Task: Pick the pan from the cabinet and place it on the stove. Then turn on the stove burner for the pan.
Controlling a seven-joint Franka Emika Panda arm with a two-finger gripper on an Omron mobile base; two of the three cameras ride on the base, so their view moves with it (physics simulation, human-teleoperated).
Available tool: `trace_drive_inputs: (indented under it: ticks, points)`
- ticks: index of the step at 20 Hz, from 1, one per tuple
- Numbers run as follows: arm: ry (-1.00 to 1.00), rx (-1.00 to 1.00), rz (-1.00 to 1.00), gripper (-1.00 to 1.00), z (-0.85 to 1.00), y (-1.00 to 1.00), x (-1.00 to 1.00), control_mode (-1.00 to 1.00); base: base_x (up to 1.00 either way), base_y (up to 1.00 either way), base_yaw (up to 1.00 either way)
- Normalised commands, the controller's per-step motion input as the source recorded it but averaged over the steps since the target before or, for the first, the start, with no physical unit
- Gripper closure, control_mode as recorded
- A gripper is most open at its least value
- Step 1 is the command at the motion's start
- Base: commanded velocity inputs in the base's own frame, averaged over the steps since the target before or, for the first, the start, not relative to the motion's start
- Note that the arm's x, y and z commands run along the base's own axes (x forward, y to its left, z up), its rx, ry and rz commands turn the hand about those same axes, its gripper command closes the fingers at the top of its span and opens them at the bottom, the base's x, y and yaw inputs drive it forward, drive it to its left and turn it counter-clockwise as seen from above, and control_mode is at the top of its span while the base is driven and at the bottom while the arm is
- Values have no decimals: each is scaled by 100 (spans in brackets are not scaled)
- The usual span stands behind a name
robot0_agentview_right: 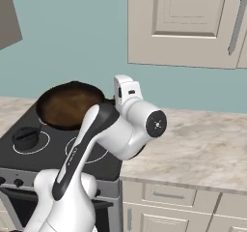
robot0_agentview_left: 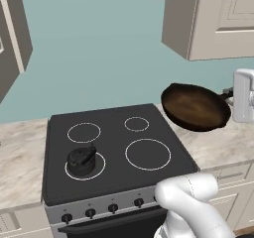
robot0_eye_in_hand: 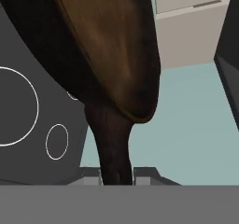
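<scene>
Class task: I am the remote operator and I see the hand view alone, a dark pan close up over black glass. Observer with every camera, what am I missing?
Observer: The pan hangs in the air, tilted, beside the stove's right edge.
Operator: Is any ring taken?
Observer: Yes, a black kettle sits on the front left ring.
Operator: And the cabinet?
Observer: In the right base view the cabinet door above the counter looks closed.
</scene>
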Motion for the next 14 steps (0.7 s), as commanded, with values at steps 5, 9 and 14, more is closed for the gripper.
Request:
trace_drive_inputs:
  ticks: [5,9,14]
  points:
    - [0,0,0,100,0,0,0,100,5,1,0]
    - [0,0,0,100,0,0,0,100,0,0,0]
    - [0,0,0,100,0,0,0,100,0,0,0]
